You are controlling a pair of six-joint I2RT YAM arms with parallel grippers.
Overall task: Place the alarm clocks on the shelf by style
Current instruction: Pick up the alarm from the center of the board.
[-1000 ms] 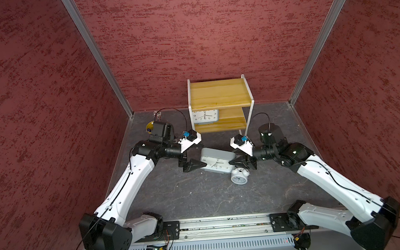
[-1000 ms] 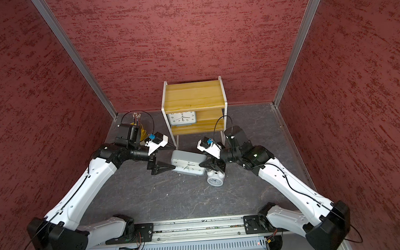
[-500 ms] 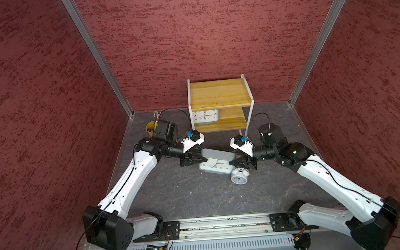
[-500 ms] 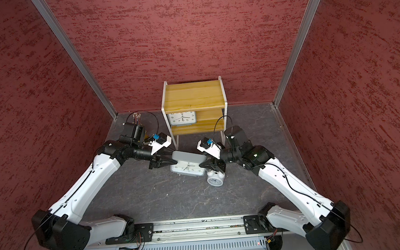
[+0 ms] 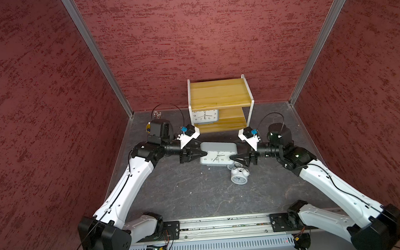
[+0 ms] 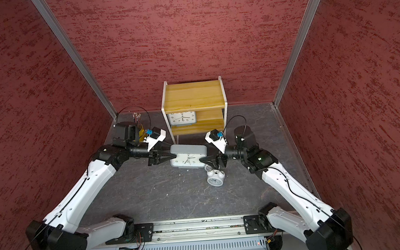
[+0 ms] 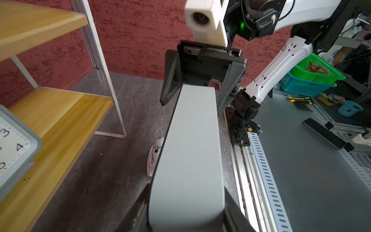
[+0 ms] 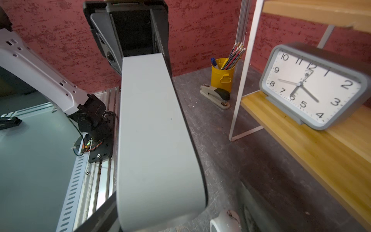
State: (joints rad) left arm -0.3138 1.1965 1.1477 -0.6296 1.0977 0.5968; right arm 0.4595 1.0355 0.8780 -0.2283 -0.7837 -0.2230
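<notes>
A grey alarm clock (image 5: 217, 153) (image 6: 188, 155) hangs between both arms in front of the shelf (image 5: 218, 92) (image 6: 193, 94). My left gripper (image 5: 205, 153) (image 7: 187, 192) is shut on one end of it. At the other end my right gripper (image 5: 232, 157) (image 8: 160, 200) stands open, its fingers wide of the clock's sides. A second grey clock (image 5: 205, 116) (image 8: 313, 86) stands on the shelf's lower board. A white twin-bell clock (image 5: 239, 176) (image 6: 215, 178) lies on the table below the right gripper. Another small white round one (image 6: 207, 167) shows partly under that gripper.
A yellow pen cup (image 8: 221, 76) and a stapler (image 8: 215, 95) sit left of the shelf, behind my left arm. Red walls close in the back and sides. The arms' metal rail (image 5: 226, 226) runs along the table's front edge.
My left gripper moved in and closed on the grey clock's end. Then the right gripper's fingers spread apart off the other end. The clock now sits squarer to the shelf.
</notes>
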